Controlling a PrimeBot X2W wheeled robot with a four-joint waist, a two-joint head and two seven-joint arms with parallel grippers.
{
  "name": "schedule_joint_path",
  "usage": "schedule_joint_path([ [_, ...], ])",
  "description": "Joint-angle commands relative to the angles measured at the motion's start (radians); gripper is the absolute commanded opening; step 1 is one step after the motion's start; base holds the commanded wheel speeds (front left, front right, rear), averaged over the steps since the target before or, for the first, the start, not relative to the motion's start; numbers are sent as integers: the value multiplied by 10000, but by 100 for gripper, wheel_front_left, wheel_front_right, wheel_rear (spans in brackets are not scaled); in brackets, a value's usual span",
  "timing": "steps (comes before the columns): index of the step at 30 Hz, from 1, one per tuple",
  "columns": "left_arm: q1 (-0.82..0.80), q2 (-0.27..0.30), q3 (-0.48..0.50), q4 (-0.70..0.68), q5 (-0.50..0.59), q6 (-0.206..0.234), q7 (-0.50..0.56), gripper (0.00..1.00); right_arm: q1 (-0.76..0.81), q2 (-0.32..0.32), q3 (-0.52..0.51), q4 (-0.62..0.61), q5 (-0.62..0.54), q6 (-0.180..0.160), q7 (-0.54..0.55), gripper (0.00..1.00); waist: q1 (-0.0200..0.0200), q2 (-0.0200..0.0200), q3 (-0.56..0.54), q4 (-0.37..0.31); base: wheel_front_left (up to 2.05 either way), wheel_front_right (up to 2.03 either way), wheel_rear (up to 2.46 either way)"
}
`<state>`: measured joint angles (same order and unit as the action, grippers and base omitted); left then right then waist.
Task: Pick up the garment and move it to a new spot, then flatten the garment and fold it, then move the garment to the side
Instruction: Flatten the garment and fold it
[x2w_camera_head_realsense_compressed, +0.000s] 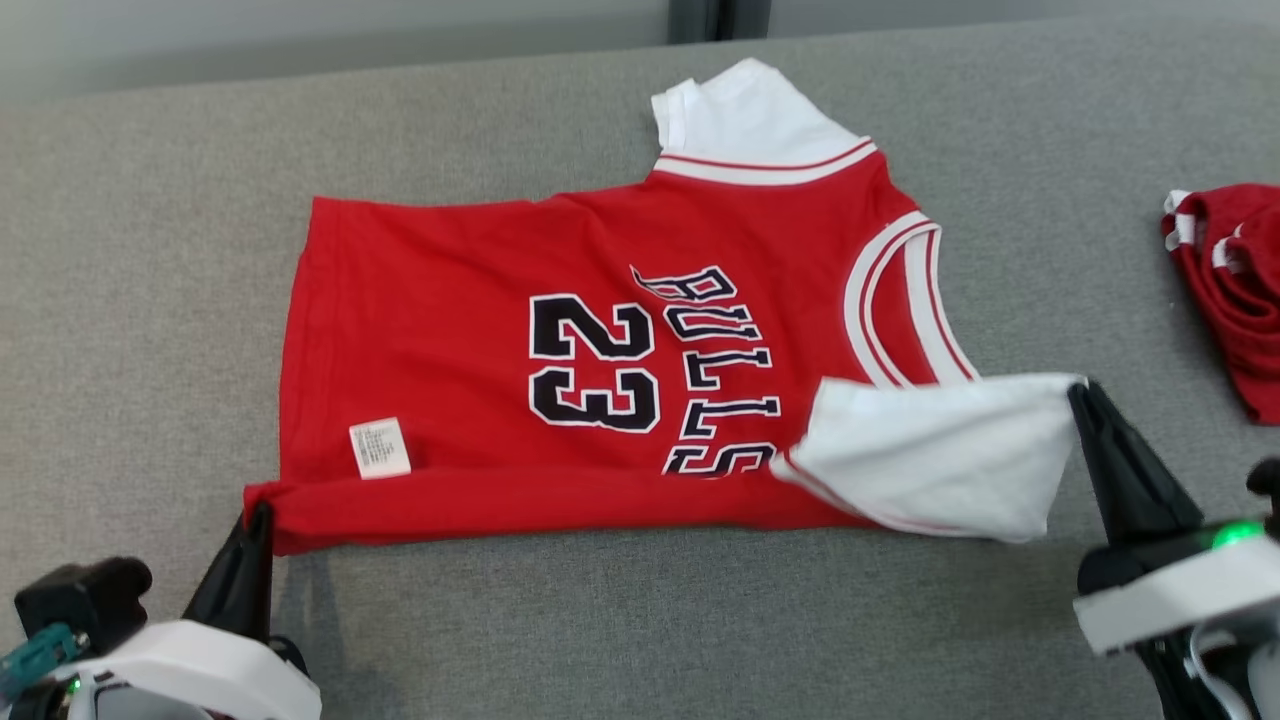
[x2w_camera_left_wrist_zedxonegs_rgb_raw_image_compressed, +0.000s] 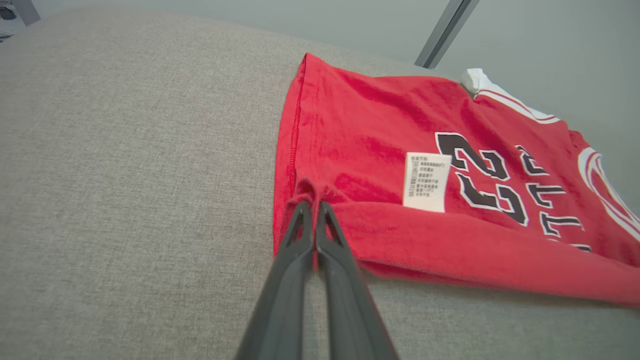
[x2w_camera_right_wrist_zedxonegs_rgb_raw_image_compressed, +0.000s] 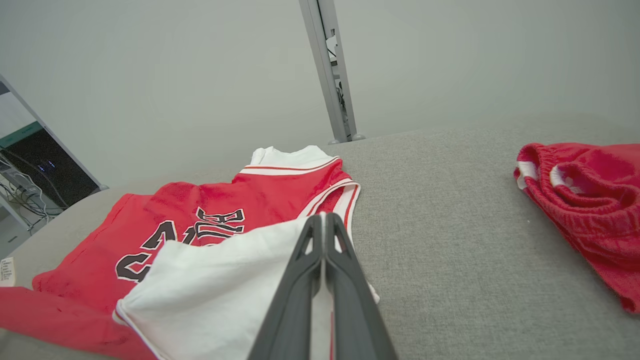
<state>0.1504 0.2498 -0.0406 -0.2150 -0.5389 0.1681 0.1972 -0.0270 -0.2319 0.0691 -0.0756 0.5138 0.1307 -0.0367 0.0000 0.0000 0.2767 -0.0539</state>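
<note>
At the right edge of the head view a second red piece (x2w_camera_head_realsense_compressed: 1225, 290) with white trim lies bunched on the grey padded surface (x2w_camera_head_realsense_compressed: 150, 250), well apart from the task's garment and cut off by the frame. It may be a pair of shorts, though the crumpled heap makes that hard to tell. A grey post (x2w_camera_right_wrist_zedxonegs_rgb_raw_image_compressed: 330, 70) rises behind the surface at the top centre of the right wrist view.

The red jersey (x2w_camera_head_realsense_compressed: 450, 350) lies spread across the middle of the head view, with "23" and "BULLS" running sideways. Its lower edge is turned up in a long rolled strip that hides the bottom of the lettering. A white sleeve (x2w_camera_head_realsense_compressed: 940, 450) is pulled over the lower right part and covers the fabric beneath. The print on the white label (x2w_camera_head_realsense_compressed: 380, 447), at the lower left of the jersey, is too small to read.

The left gripper (x2w_camera_head_realsense_compressed: 262, 512) has its fingers pinched together on the lower-left corner of the rolled hem. The right gripper (x2w_camera_head_realsense_compressed: 1078, 390) is likewise clamped tight — on the tip of the white sleeve, which it holds raised off the surface.
</note>
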Motion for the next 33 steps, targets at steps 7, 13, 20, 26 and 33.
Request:
schedule_joint_path([
  [7, -1241, 63, -187, 800, -204, -336, 56, 0, -2381, -994, 1248, 2091, 487, 2, -604, 0, 0, 0, 1116, 241, 0, 0, 0],
  [13, -1856, -130, -395, 1732, -226, -719, -514, 0, -3124, -1224, 1938, 3568, 945, 2, -1282, 0, 0, 0, 1242, 393, 0, 0, 0],
  [20, -2110, -413, -312, 2437, -359, -925, -1427, 100, -3329, -1127, 2484, 4303, 1331, 2, -1984, 100, 0, 0, 964, 297, 0, 0, 0],
  [26, -2094, -957, -114, 2537, -357, -991, -2979, 100, -2877, -722, 1753, 3963, 466, 2, -2289, 100, 0, 0, 494, 263, 0, 0, 0],
  [33, -2134, -1349, 59, 2533, 93, -848, -4359, 100, -1956, 151, 172, 2840, -1281, 2, -2285, 100, 0, 0, -113, 225, 0, 0, 0],
])
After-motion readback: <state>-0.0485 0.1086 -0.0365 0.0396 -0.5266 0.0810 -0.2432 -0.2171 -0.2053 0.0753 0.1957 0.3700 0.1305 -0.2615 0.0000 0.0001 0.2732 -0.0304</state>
